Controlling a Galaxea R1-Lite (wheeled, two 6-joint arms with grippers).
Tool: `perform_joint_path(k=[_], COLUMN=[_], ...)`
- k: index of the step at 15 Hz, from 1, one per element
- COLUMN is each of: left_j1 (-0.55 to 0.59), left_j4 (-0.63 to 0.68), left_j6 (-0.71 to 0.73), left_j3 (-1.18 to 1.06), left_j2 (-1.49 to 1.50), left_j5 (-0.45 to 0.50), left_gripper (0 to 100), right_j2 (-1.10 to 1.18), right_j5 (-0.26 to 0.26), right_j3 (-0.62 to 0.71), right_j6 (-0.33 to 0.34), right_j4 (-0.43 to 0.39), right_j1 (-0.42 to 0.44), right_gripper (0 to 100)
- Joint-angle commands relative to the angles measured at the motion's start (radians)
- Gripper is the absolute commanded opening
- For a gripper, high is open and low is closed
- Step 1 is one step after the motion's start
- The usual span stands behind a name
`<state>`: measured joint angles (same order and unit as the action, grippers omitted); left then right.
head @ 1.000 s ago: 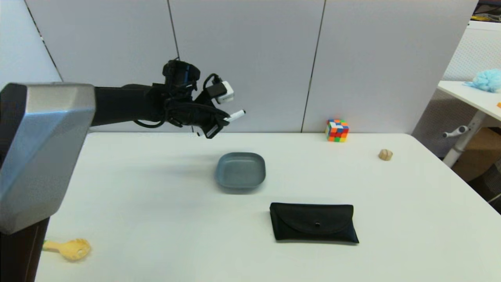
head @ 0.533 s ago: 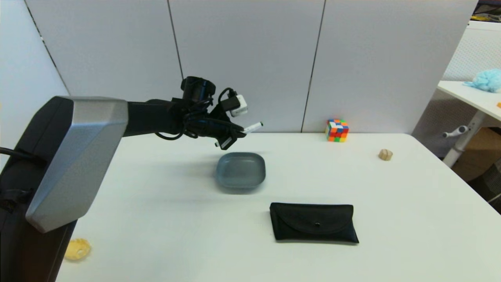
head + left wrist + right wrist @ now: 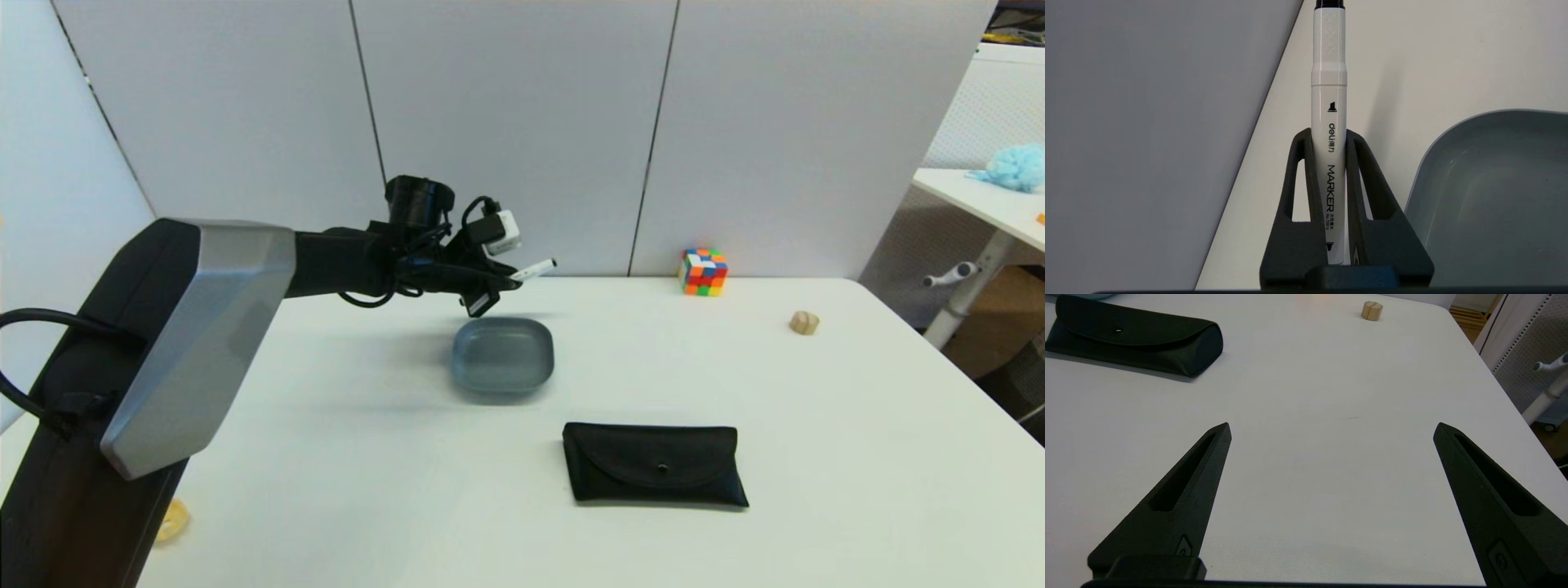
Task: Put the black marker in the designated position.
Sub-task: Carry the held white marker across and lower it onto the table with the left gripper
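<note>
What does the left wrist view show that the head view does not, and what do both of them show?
Only the left wrist view shows the print on the black marker and the tool's fingers pressing its barrel on both sides. Of the two, only the head view shows the Rubik's cube, the black pouch and the wooden piece. Both show the left tool holding the marker near the grey plate.

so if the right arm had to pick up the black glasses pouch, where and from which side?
Judging by its pose, grip the black pouch across its short depth, mid-length, coming from straight above. It lies flat on the table, long side left to right, flap up, so near and far long edges offer opposed faces. The right gripper is open wide; whether that spans it is unclear.
</note>
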<state>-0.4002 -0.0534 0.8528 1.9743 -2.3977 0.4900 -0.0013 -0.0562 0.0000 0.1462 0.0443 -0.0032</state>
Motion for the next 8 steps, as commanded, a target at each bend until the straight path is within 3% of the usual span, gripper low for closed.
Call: perform_joint_path(k=[1,8], left_j1=[0.0,0.008], left_j4=[0.0,0.0], left_j6=[0.009,0.019], left_j3=[0.0,0.0], left_j2=[-0.028,-0.038], left_j5=[0.004,0.001], left_gripper=[0,0], right_j2=[0.001,0.001], right_j5=[-0.001,-0.001], right_j3=[0.0,0.0], right_j6=[0.001,0.001], right_j4=[0.0,0.0], right_j1=[0.0,0.0], right_gripper=[100,100])
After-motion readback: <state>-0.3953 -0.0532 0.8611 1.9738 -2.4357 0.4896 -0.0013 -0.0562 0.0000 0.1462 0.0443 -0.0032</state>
